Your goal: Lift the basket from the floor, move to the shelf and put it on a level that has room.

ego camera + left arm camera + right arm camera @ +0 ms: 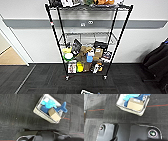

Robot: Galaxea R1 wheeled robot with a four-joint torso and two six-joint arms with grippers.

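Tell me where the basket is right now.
The basket sits on the dark carpet floor, seen in both wrist views, with the blue plush toy and cardboard box inside.

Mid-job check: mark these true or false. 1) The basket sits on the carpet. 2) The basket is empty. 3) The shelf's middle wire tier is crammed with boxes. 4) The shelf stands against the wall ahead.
1) True: the basket rests on the dark carpet, not lifted.
2) False: it holds a blue plush toy and a cardboard box.
3) False: the middle tier looks bare; the boxes and packets crowd the lower part of the shelf.
4) True: it stands before the white wall.
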